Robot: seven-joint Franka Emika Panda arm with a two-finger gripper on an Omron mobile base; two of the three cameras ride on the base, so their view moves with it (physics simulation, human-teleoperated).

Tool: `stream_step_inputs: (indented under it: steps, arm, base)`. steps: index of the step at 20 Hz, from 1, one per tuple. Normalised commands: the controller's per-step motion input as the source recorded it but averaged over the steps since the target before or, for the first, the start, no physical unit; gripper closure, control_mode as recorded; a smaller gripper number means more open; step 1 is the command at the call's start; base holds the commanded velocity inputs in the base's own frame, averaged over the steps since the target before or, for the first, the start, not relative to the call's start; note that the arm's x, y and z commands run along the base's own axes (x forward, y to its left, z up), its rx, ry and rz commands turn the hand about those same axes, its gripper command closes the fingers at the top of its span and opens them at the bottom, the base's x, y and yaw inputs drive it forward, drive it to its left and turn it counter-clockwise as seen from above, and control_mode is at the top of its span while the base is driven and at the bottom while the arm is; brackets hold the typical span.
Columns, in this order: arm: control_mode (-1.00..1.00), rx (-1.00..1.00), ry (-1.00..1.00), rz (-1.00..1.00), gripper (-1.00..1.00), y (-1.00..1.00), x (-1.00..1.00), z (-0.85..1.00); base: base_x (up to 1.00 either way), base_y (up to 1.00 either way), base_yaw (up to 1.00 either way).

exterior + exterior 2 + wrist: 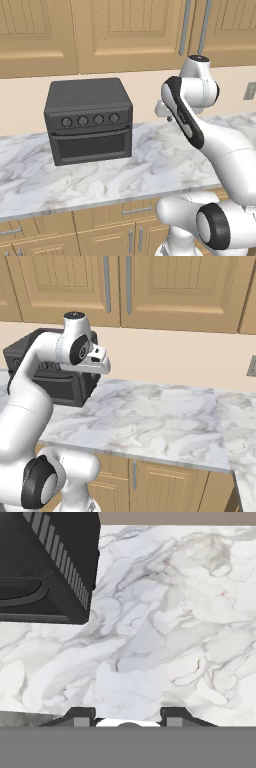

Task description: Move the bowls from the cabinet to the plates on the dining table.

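Cabinet [130,30] doors shut above the tabletop [165,627]; contents hidden, so the bowls' whereabouts cannot be told. Pincer [128,716] hangs over bare marble, 2 fingertips [82,717] apart, gripping nothing. Black oven [89,120] stands just beside.

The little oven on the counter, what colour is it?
Dark grey, nearly black oven; best seen in the left base view.

Base views flank arm; share oven [89,120], counter [150,416].
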Motion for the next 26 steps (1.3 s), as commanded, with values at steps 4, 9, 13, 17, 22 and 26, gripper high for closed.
stream_step_inputs:
  steps: [4, 9, 13, 17, 22, 26]
  arm:
    - [-1.0, 0.0, 0.0, 0.0, -1.0, 0.0, -0.02, 0.0]
    - [-1.0, 0.0, 0.0, 0.0, -1.0, 0.0, -0.05, 0.0]
    - [-1.0, 0.0, 0.0, 0.0, -1.0, 0.0, -0.05, 0.02]
    - [-1.0, 0.0, 0.0, 0.0, -1.0, 0.0, -0.08, 0.05]
    - [-1.0, -0.01, -0.01, 0.0, -1.0, 0.0, -0.1, 0.11]
    - [-1.0, -0.01, -0.03, -0.01, -1.0, -0.02, -0.17, 0.18]
  base:
    - [0.0, 0.0, 0.0]
    - [0.0, 0.0, 0.0]
    - [0.0, 0.0, 0.0]
    - [0.0, 0.0, 0.0]
    - [0.0, 0.0, 0.0]
    - [0.0, 0.0, 0.0]
